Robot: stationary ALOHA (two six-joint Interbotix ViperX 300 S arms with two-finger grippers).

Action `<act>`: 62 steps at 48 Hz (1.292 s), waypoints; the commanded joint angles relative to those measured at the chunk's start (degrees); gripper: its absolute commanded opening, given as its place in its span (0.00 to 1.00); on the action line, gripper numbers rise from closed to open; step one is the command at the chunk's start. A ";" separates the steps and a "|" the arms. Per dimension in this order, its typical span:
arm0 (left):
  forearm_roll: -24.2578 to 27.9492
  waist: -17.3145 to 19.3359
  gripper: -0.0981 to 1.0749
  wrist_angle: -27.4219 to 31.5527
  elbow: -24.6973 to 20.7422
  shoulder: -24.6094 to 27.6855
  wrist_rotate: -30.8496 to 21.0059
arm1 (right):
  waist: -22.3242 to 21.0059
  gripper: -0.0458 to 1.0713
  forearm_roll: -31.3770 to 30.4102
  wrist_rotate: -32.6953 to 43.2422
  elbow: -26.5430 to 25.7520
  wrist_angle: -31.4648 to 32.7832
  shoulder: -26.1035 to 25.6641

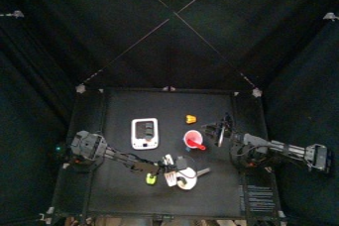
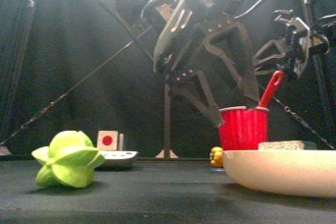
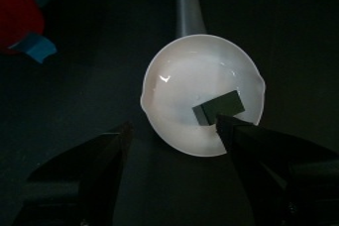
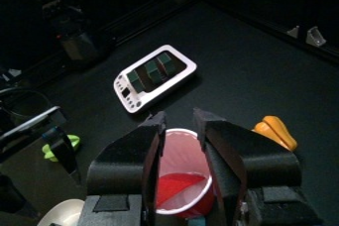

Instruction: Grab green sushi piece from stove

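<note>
A dark green sushi piece (image 3: pixel 219 108) lies in a round white pan (image 3: pixel 179 81), not on the stove. My left gripper (image 3: pixel 172 129) hovers over that pan with its jaws wide open, and the piece sits just past one jaw's tip. In the top view the left gripper (image 1: pixel 158 167) is beside the pan (image 1: pixel 187 176). The stove (image 4: pixel 153 76), a flat white slab with dark markings, lies farther back (image 1: pixel 145 131). My right gripper (image 4: pixel 181 121) rests over a red cup (image 4: pixel 183 175), jaws a little apart and holding nothing.
The red cup (image 1: pixel 195 141) stands right of the stove, with an orange toy (image 1: pixel 191 120) behind it. A light green leafy toy (image 2: pixel 69 159) sits at the front left, and a white sushi piece with a red centre (image 2: pixel 109 140) sits on the stove. Red and blue shapes (image 3: pixel 24 17) lie beyond the pan.
</note>
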 commanded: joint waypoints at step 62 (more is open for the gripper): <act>-7.65 34.89 0.93 -6.42 23.99 -23.12 -11.60 | -0.18 0.67 -0.18 0.09 -0.18 -0.18 0.18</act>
